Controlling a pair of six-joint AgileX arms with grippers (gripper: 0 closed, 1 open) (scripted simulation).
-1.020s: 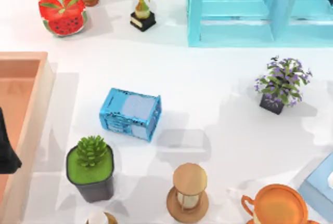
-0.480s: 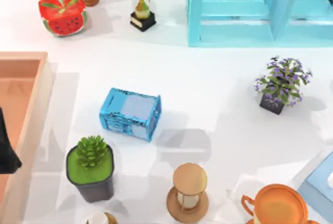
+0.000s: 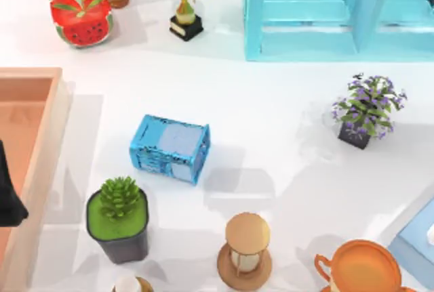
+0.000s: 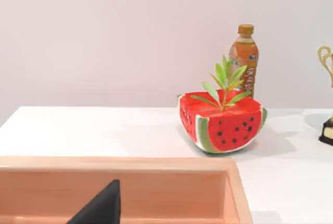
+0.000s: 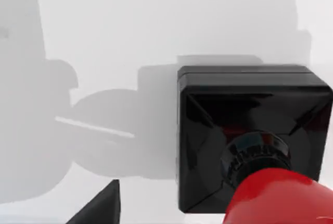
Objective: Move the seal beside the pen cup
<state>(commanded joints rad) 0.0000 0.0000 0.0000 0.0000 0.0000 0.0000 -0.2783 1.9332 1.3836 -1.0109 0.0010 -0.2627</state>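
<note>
Both sets of fingers leave us unable to tell their state. Beneath our right wrist camera, the glossy red-knobbed seal on its black square base (image 5: 250, 141) stands on the white desk (image 3: 271, 102). Our shiny metallic blue rectangular pen cup (image 3: 169, 148) lies left of centre.

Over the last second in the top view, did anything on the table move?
Nothing on the table visibly moved. The pen cup, succulent pot, hourglass and trophy sit where they were; only the soft shadows on the table's right shifted slightly.
</note>
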